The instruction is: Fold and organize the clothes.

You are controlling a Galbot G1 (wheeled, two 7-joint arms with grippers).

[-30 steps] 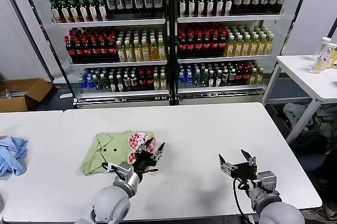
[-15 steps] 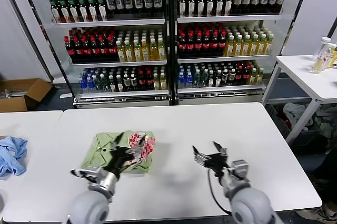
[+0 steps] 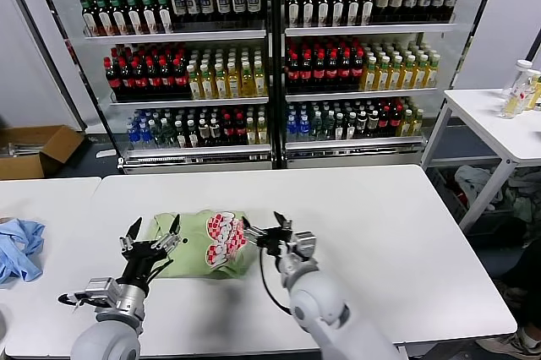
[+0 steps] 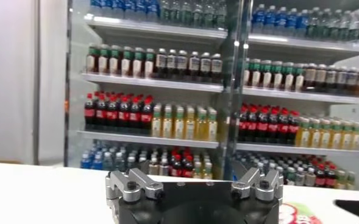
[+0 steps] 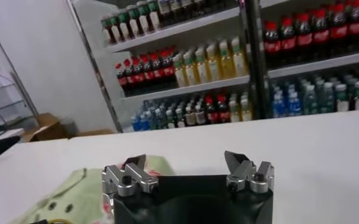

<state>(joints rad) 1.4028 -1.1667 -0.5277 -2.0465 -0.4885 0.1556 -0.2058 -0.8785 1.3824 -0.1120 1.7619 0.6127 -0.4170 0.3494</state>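
Flanking the polo shirt (image 3: pixel 199 242) from both sides, your two claws stand spread wide and grasp nothing: the left gripper (image 3: pixel 152 239) hovers at the shirt's left edge, the right gripper (image 3: pixel 267 230) just beside its right edge, near the red-and-white print. The shirt lies in a rough folded bundle on the white table (image 3: pixel 380 225), toward the near left of the middle, well apart from the light blue garment (image 3: pixel 19 246) on the neighbouring table to the left. The step in hand looks like taking the right edge with the right gripper alone, while the open left one draws away to the left, so bring only the right claw down. Aim that claw at the outer hem, not the thick middle, and pinch all the layers of an edge, since catching only the top one would likely peel the fold open. Keep the right claw off the printed patch, where the layers bunch highest. The head view is the only one that gives you both claws and the whole shirt together, so judge your spacing there. The right wrist view adds the green collar and its buttons (image 5: pixel 63 201) lying just off one finger (image 5: pixel 132 175). The left wrist view shows mostly the bottle shelves (image 4: pixel 185 67) beyond, with only a corner of the print low at the edge, so trust it little for placement.
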